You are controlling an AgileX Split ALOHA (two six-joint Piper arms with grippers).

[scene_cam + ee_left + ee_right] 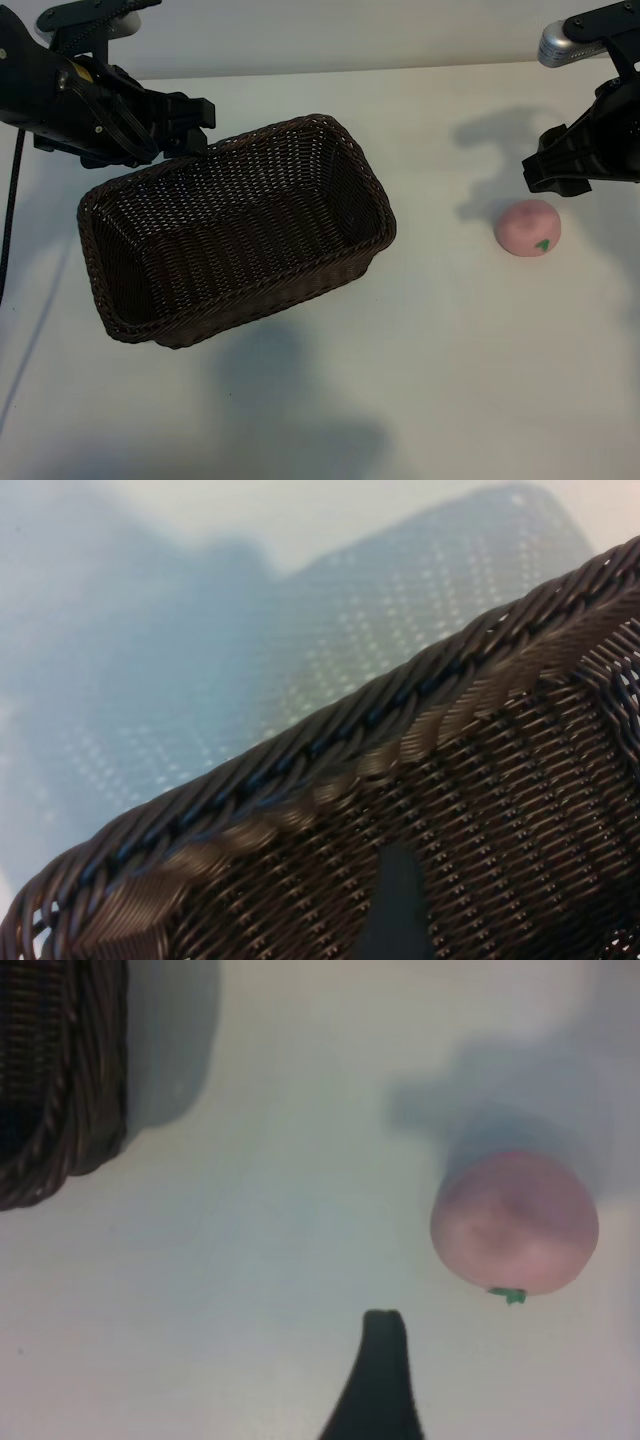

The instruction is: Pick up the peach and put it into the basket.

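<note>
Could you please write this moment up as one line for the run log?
peach: on table, right of basket | right gripper: above peach, jaws open, empty | left gripper: over basket's far rim, open

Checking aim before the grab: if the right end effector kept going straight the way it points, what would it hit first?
Probably bare table, not the peach. In the wrist view the peach sits off to the side of the visible fingertip, though depth is unclear.

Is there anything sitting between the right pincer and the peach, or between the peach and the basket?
Nothing visible. The right pincer hangs open just above and behind the peach, with only bare table between the peach and the basket. The basket's braided rim is the one thing to clear.
</note>
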